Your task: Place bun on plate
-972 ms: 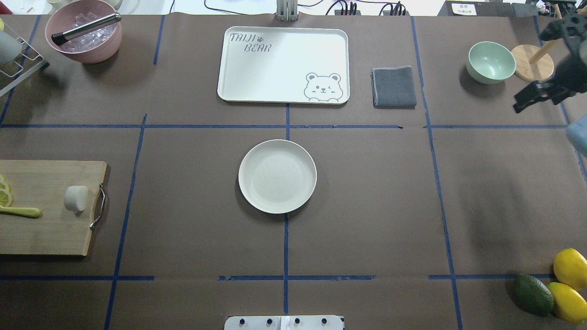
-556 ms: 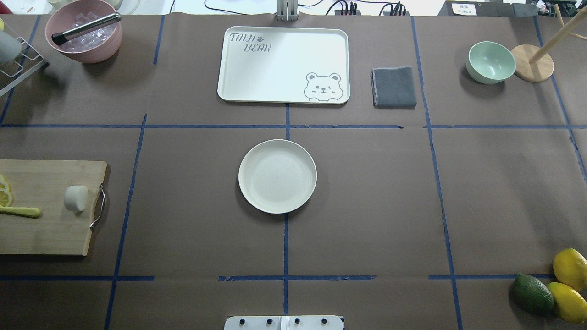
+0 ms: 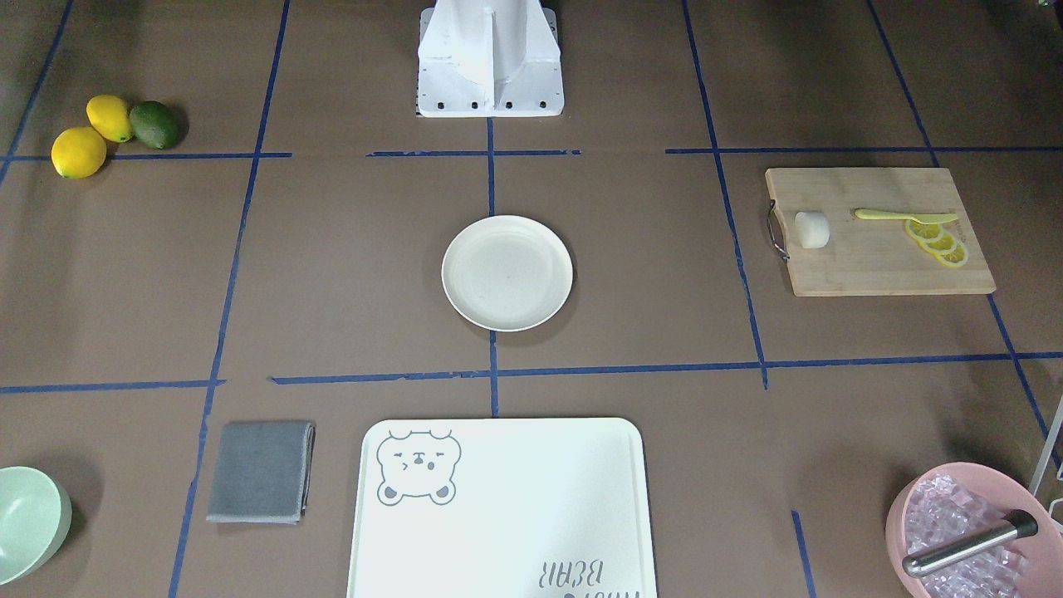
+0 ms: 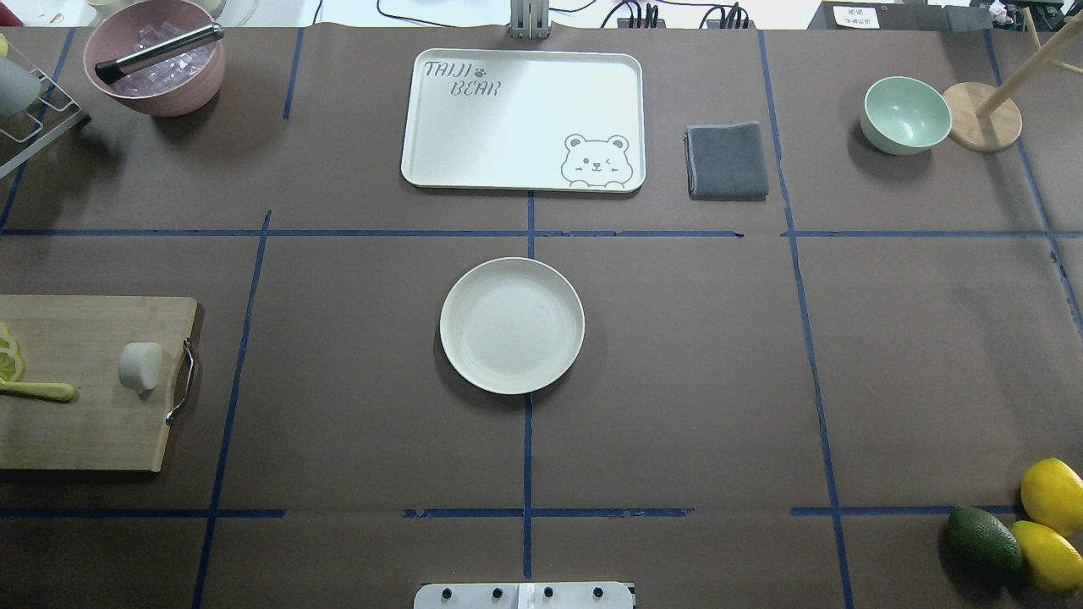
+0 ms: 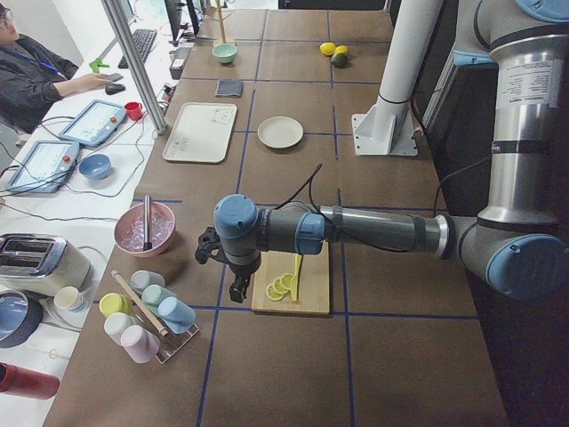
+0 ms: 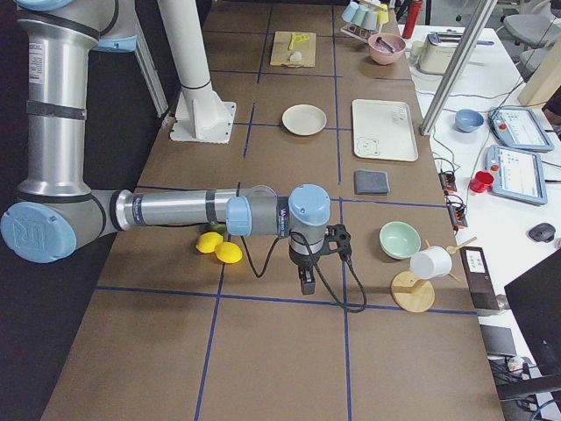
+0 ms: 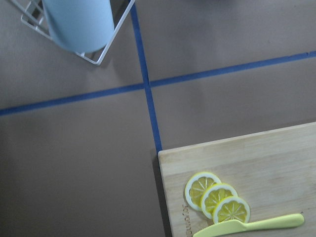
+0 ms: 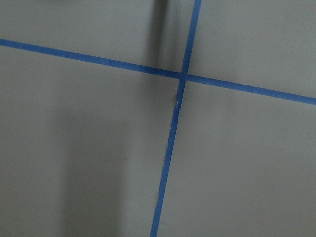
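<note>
1. The left arm (image 5: 373, 231) reaches level and low, well apart from the plate (image 4: 512, 326) on the robot's left. Its wrist is bent down, so the left gripper (image 5: 236, 292) points at the table just past the far end of the cutting board (image 4: 85, 423), the end away from the plate. Only the side view shows this claw, so I cannot tell whether its fingers are apart or together.
2. The right arm (image 6: 166, 210) lies level too, well apart from the plate on the opposite side. The right gripper (image 6: 306, 282) hangs straight down over bare brown paper. I cannot tell its finger state either.
3. A second ago the right gripper showed at the overhead view's right edge, beyond the mint bowl (image 4: 905, 114) as seen from the plate. It has left that view since. Nothing on the table has shifted.
4. The bear-printed tray (image 4: 525, 118) lies beyond the plate, away from the robot, with a strip of bare paper between them.
5. The cutting board lies far to the plate's left, its metal handle (image 4: 182, 381) facing the plate. Open table runs between them.
6. The plate sits empty on the centre tape line, bare paper all round it.
7. The bun (image 4: 140, 365) rests on the board's plate-side end, just beside the handle, clear of the lemon slices (image 4: 10, 359) and the yellow knife (image 4: 38, 390).
</note>
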Robot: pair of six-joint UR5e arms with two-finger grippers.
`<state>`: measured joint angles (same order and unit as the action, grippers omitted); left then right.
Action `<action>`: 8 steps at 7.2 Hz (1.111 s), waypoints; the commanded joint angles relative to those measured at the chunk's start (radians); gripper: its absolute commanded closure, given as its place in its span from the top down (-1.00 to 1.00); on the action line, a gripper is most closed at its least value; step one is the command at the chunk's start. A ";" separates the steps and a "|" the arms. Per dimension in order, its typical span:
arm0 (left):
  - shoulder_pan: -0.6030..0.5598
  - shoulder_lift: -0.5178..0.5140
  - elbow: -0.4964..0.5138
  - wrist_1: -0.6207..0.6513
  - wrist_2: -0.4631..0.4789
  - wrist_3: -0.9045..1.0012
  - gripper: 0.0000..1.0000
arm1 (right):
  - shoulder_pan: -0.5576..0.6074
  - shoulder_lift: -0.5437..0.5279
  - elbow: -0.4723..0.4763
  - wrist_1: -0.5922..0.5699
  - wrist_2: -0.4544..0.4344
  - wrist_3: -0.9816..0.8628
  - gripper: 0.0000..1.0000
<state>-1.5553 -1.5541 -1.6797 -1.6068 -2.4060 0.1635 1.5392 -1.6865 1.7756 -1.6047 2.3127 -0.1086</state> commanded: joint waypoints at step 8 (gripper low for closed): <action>0.575 0.057 -0.151 -0.464 0.266 -0.981 1.00 | 0.001 -0.006 0.004 0.005 0.005 0.020 1.00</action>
<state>-1.1143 -1.5242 -1.7638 -2.0456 -2.2745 -0.6364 1.5401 -1.6914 1.7788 -1.5989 2.3178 -0.0895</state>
